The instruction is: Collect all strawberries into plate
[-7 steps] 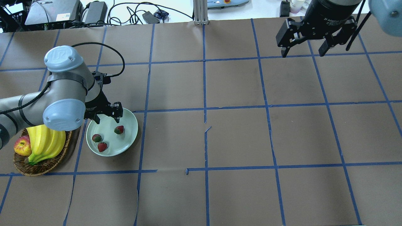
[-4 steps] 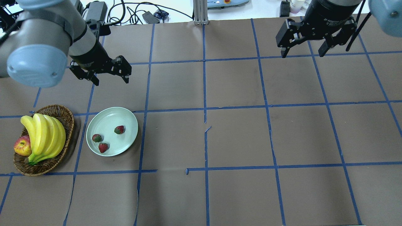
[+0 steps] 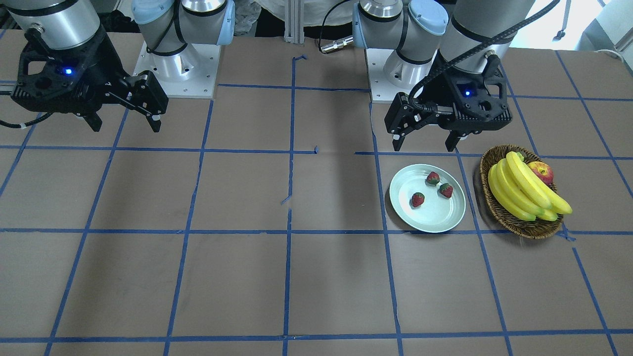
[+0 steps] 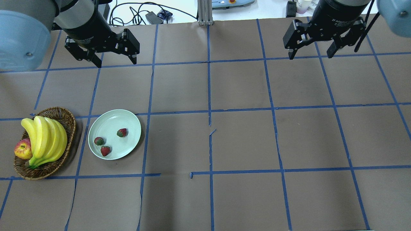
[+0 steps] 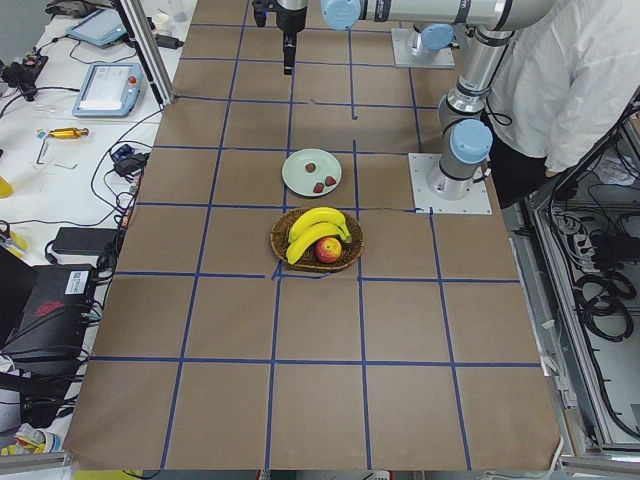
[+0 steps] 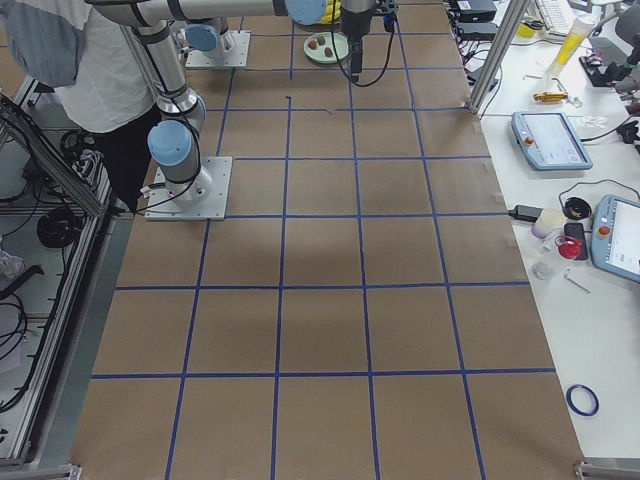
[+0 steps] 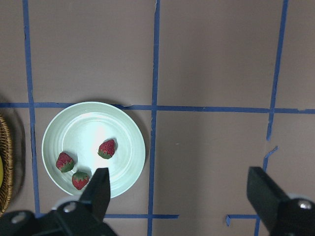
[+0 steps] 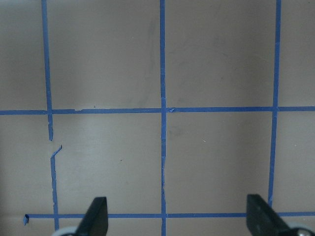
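The left gripper (image 4: 116, 62) hangs with its fingers spread wide and nothing between them. Well below them on the table, off to one side, sits the plate (image 4: 110, 120), with all three strawberries (image 4: 121, 132) lying inside it. The right gripper (image 4: 310, 56), equally wide and empty, is much farther off. It looks finished to me.

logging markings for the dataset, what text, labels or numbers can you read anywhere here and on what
"2F Adaptive", roughly, with the rest blurred: white print on the body of the right claw.
White print on the body of the left claw: too blurred to read.
Screen of the teach pendant beside the table: too small to read.
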